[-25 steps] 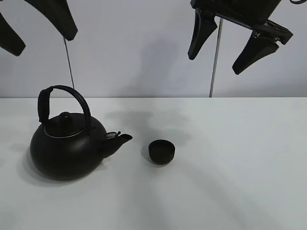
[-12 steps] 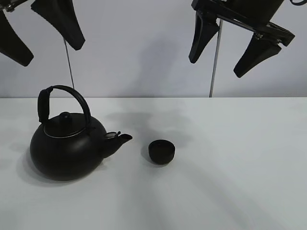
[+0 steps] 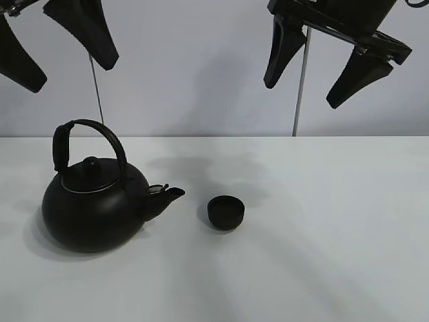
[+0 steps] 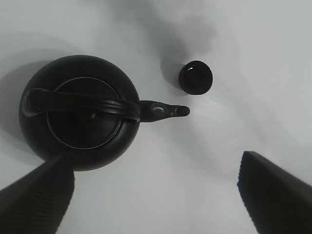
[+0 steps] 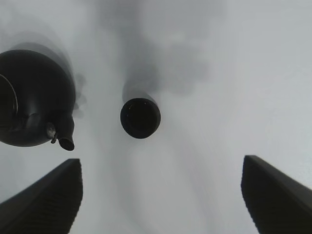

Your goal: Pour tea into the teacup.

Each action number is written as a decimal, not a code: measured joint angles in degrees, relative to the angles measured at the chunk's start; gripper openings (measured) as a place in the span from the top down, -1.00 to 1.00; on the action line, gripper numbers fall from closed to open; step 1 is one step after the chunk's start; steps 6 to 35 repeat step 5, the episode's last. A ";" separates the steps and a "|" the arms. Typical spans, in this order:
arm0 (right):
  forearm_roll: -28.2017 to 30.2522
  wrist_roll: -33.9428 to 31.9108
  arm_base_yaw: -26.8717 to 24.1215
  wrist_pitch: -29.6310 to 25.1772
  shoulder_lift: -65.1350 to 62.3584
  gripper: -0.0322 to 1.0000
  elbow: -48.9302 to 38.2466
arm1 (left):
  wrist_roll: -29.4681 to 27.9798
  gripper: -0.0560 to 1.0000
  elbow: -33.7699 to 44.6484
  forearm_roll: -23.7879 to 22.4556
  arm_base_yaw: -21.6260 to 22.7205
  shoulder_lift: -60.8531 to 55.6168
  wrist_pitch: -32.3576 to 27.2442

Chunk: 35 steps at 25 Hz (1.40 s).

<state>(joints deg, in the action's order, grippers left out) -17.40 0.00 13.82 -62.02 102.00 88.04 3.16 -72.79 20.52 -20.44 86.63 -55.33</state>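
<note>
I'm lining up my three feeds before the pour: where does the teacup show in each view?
Exterior high: the teacup stands on the white table, just right of the kettle spout, apart from it.
Left wrist: teacup in the upper middle, beyond the spout tip.
Right wrist: teacup near the centre, open mouth facing the camera.
Shared landmark: the kettle spout points toward the cup in all three.

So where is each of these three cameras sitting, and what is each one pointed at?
Exterior high: mounted above and in front of the white table, facing the back wall; sees the kettle, the teacup and both open pincers hanging overhead, left pincer, right pincer.
Left wrist: on the left arm, looking straight down at kettle and teacup; its own fingertips show.
Right wrist: on the right arm, looking down at the teacup; its own fingertips show.
All three share kettle and teacup.
</note>
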 joint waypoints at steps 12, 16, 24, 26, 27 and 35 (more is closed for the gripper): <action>-0.42 0.00 0.00 0.13 0.00 -0.25 0.00 | 0.00 -0.35 0.00 0.00 0.00 0.00 0.00; -0.42 0.00 0.00 0.13 0.00 -0.25 0.00 | 0.00 -0.35 0.00 0.00 0.00 0.00 0.00; -0.42 0.00 0.00 0.13 0.00 -0.25 0.00 | 0.00 -0.35 0.00 0.00 0.00 0.00 0.00; -0.42 0.00 0.00 0.13 0.00 -0.25 0.00 | 0.00 -0.35 0.00 0.00 0.00 0.00 0.00; -0.42 0.00 0.00 0.13 0.00 -0.25 0.00 | 0.00 -0.35 0.00 0.00 0.00 0.00 0.00; -0.42 0.00 0.00 0.13 0.00 -0.25 0.00 | 0.00 -0.35 0.00 0.00 0.00 0.00 0.00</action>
